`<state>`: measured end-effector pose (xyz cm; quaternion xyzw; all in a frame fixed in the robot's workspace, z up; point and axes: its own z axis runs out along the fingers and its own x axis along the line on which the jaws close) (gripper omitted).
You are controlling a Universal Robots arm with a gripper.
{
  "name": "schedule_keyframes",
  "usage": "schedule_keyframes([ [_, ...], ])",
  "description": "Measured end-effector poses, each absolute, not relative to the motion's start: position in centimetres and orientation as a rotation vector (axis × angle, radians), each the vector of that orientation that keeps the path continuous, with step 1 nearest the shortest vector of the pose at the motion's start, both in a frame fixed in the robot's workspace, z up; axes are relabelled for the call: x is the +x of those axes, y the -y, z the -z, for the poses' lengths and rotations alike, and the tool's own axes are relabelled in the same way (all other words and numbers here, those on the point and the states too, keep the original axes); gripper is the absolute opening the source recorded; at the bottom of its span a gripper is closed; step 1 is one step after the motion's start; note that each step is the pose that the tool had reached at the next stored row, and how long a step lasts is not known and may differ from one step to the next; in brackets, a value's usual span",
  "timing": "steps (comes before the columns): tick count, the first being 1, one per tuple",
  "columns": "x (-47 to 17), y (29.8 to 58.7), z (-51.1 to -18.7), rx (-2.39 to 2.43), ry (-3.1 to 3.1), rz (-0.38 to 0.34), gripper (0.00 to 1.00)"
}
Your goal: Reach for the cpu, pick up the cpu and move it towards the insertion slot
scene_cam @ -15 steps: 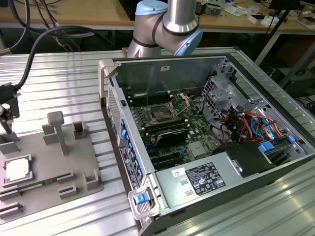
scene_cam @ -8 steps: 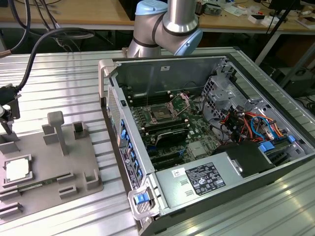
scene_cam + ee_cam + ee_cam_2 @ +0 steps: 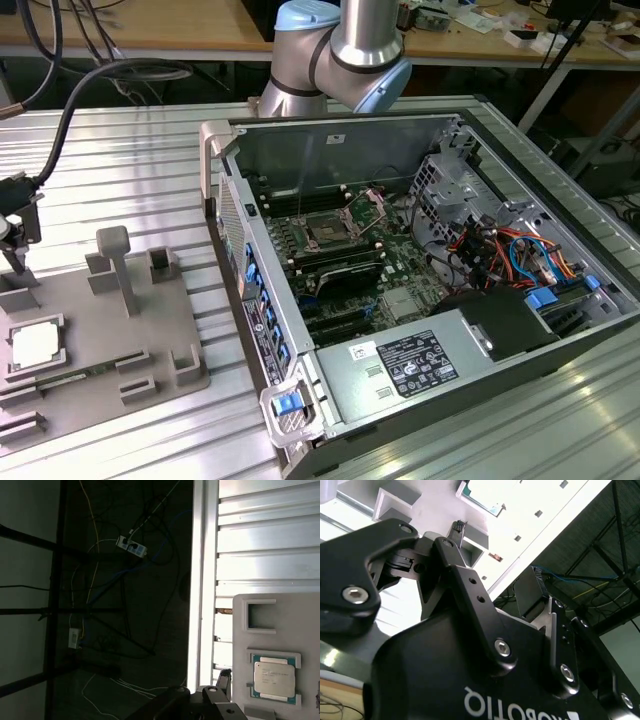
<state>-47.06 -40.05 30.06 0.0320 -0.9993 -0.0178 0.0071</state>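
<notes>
The cpu [image 3: 35,345] is a thin square chip with a silvery top, lying flat in a recess of the grey tray [image 3: 150,320] at the exterior view's left. It also shows in the first wrist view as the cpu [image 3: 273,679] and, partly, in the second wrist view as the cpu [image 3: 482,497]. My gripper [image 3: 12,260] hangs at the exterior view's far left edge, above the tray's far end and a short way beyond the cpu, apart from it. The insertion slot [image 3: 328,232] sits on the green board inside the open computer case, well to the right.
The open computer case [image 3: 420,260] fills the exterior view's right, with cables, a drive cage and a power supply. A grey upright post [image 3: 118,265] and small blocks stand on the tray. A green memory stick [image 3: 60,380] lies near the cpu. Ribbed metal table [image 3: 130,170] lies between.
</notes>
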Motion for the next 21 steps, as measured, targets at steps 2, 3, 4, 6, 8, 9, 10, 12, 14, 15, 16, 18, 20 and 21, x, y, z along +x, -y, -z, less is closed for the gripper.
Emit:
schedule_keyframes([
  [2,-47.1,40.1,-30.0,0.100,3.125,0.056,0.68],
  [3,-47.1,40.1,-29.8,0.100,3.125,0.056,0.68],
  [4,-47.1,40.1,-29.7,0.100,3.125,0.056,0.68],
  [6,-47.1,40.1,-29.6,0.100,3.125,0.056,0.68],
  [8,-47.1,40.1,-29.5,0.100,3.125,0.056,0.68],
  [9,-47.1,40.1,-29.5,0.100,3.125,0.056,0.68],
  [10,-47.1,40.1,-29.4,0.100,3.125,0.056,0.68],
  [12,-47.1,40.2,-29.3,0.100,3.125,0.056,0.68],
  [14,-47.1,40.2,-29.2,0.100,3.125,0.056,0.68],
  [15,-47.1,40.2,-29.1,0.100,3.125,0.056,0.68],
  [16,-47.1,40.2,-29.0,0.100,3.125,0.056,0.68],
  [18,-47.1,40.3,-28.6,0.100,3.125,0.056,0.68],
  [20,-47.1,40.4,-28.4,0.100,3.125,0.056,0.68],
  [21,-47.1,40.4,-28.3,0.100,3.125,0.056,0.68],
])
